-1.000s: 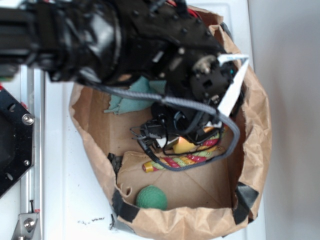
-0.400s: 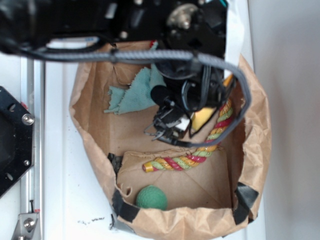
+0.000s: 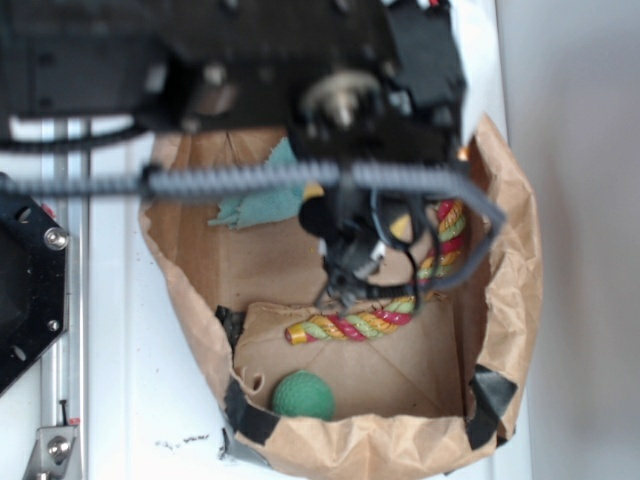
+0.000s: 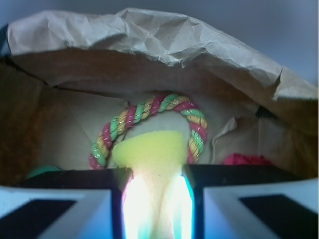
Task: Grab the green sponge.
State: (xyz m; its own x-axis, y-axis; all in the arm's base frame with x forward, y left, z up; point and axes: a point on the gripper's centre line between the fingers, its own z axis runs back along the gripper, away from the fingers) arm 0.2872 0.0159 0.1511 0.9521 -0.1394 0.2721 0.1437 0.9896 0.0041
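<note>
gripper [image 4: 152, 199] fills the bottom of the wrist view, its two fingers [image 4: 75, 199] clamped on the green sponge [image 4: 149, 149], a yellow foam wedge whose wide end sticks out beyond the fingertips. just past the sponge lies the striped rope [image 4: 149, 112], curled in an arc behind the wedge on the bottom of the paper bag [image 4: 149, 35], with a bit of red [image 4: 246, 159] to the right and a sliver of green at the lower left edge. in the exterior view the black arm [image 3: 250, 70] now covers the top of the frame; a second ago it sat lower over the bag, so the sponge has come up with it and only a small yellow patch [image 3: 402, 228] shows beside the cables. the rope [image 3: 370, 322] is now mostly uncovered. the dark green ball [image 3: 303, 396] and the teal cloth [image 3: 260, 205] have not moved. the bag stands on the white counter [image 3: 130, 400].
</note>
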